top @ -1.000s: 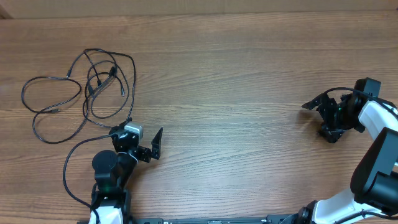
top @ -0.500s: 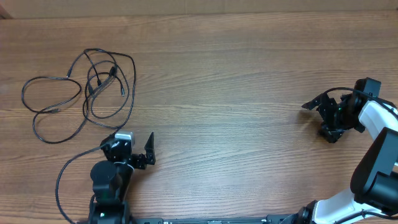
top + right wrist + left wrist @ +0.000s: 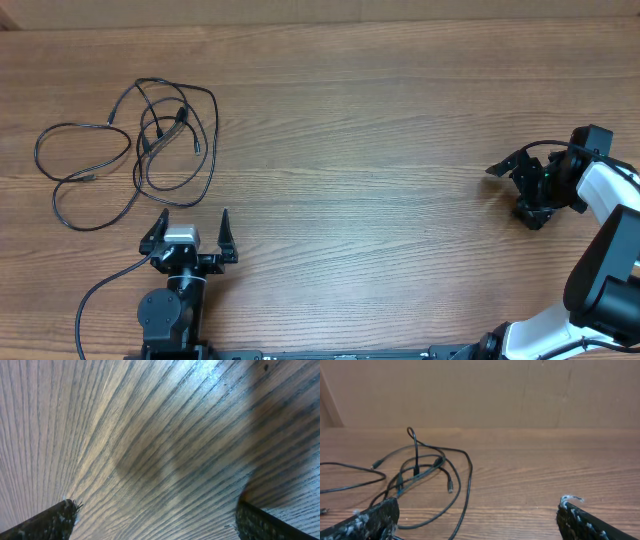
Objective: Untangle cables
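The cables (image 3: 178, 117) lie as thin black cords looped over one another at the table's far left; small plug ends show in the middle of the bunch. My left gripper (image 3: 192, 216) stands open just on the near side of the lowest loop, touching nothing. In the left wrist view the cables (image 3: 417, 467) spread ahead and to the left, and my left gripper (image 3: 479, 510) has cables and bare wood in view between its fingers. My right gripper (image 3: 508, 195) is open at the far right, away from the cords. In the right wrist view my right gripper (image 3: 157, 505) is empty over wood grain.
A thicker black lead (image 3: 100, 290) fixed to the left arm curves along the near left of the wooden table (image 3: 360, 150). A brown cardboard wall (image 3: 470, 390) rises behind the table's far edge.
My left gripper has drawn back toward the near edge and turned from facing right to facing the cables. The cables and the right arm have not moved.
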